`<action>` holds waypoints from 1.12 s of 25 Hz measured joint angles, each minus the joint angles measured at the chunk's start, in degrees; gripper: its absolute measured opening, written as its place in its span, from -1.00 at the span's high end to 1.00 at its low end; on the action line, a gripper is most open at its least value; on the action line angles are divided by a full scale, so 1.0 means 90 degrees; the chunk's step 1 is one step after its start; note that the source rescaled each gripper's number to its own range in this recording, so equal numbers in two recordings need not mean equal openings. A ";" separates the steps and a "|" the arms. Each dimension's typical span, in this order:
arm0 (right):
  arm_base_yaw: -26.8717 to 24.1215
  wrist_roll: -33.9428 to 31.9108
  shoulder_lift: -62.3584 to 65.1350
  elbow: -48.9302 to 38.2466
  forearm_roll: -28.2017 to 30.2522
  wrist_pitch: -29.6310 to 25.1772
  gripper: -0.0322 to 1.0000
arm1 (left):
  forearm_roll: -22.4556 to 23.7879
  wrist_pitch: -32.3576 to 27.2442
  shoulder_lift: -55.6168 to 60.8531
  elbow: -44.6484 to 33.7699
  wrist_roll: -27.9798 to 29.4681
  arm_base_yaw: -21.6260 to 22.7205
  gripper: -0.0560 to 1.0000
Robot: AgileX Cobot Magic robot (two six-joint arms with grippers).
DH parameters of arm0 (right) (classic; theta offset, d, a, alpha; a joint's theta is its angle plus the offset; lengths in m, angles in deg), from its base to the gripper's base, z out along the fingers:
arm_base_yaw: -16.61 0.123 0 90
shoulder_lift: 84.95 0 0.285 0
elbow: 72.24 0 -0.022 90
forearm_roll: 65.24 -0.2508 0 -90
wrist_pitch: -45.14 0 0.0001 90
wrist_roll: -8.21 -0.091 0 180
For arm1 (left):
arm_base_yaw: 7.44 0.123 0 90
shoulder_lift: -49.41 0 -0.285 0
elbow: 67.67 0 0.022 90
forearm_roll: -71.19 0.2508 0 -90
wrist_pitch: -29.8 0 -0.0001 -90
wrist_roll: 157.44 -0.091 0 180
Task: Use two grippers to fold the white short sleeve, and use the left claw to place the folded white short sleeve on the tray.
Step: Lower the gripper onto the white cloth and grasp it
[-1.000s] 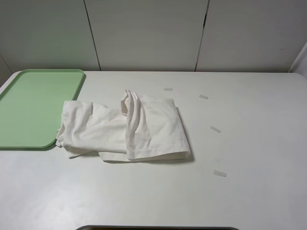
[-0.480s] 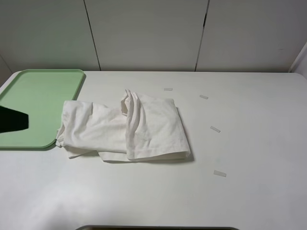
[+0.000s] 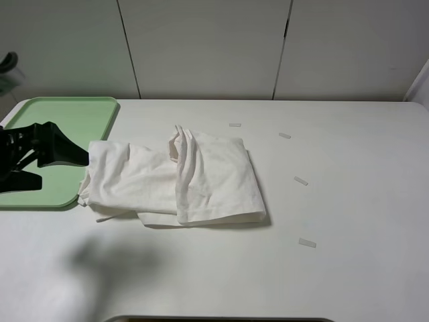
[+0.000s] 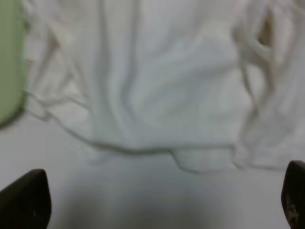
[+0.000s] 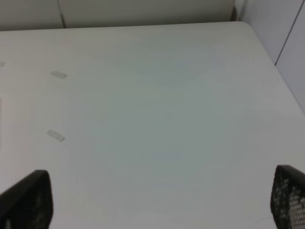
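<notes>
The white short sleeve (image 3: pixel 174 176) lies crumpled and partly folded on the white table, its left edge touching the pale green tray (image 3: pixel 47 127). My left gripper (image 3: pixel 62 169) hovers over the tray's right part, just left of the shirt, jaws open and empty. In the left wrist view the shirt (image 4: pixel 157 81) fills the picture beyond the open left gripper (image 4: pixel 159 202), with a strip of tray (image 4: pixel 8 57) at one side. The right gripper (image 5: pixel 157 202) is open over bare table and is out of the exterior high view.
Several small pale tape strips (image 3: pixel 301 181) lie on the table right of the shirt, and three tape strips (image 5: pixel 55 135) show in the right wrist view. The table's far right corner (image 5: pixel 238 23) meets a grey wall.
The left arm has come in from the left edge and moved right over the tray toward the shirt's left edge. The shirt has not moved.
</notes>
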 joint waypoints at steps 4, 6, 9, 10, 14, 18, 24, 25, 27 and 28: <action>0.0000 0.0000 0.0000 0.0000 0.0000 0.0000 -1.00 | -0.0056 0.0954 -0.0661 0.0000 -0.0106 0.0000 -0.93; 0.0000 0.0000 0.0000 0.0000 0.0000 0.0000 -1.00 | -0.0065 0.1245 -0.0947 0.0000 -0.0106 0.0000 -0.93; 0.0000 0.0000 0.0000 0.0000 0.0000 0.0000 -1.00 | -0.0093 0.1333 -0.1179 0.0000 -0.0106 0.0000 -0.93; 0.0000 0.0000 0.0000 0.0000 0.0000 0.0000 -1.00 | -0.0109 0.1373 -0.1340 0.0000 -0.0106 0.0000 -0.93; 0.0000 0.0000 0.0000 0.0000 0.0000 0.0000 -1.00 | -0.0321 0.1651 -0.2015 0.0000 -0.0111 -0.0007 -0.93; 0.0000 0.0000 0.0000 0.0000 0.0000 0.0000 -1.00 | -0.0398 0.1927 -0.2486 0.0007 -0.0118 -0.0116 -0.93; 0.0000 0.0000 0.0000 0.0000 0.0000 0.0000 -1.00 | -0.0496 0.2307 -0.3050 0.0011 -0.0137 -0.0181 -0.93; 0.0000 0.0000 0.0000 0.0000 0.0000 0.0000 -1.00 | -0.0495 0.2332 -0.3082 0.0011 -0.0137 -0.0181 -0.93; 0.0000 0.0000 0.0000 0.0000 0.0000 0.0000 -1.00 | -0.0503 0.2361 -0.3100 0.0011 -0.0137 -0.0181 -0.93; 0.0000 0.0000 0.0000 0.0000 0.0000 0.0000 -1.00 | -0.0510 0.2378 -0.3114 0.0011 -0.0137 -0.0181 -0.93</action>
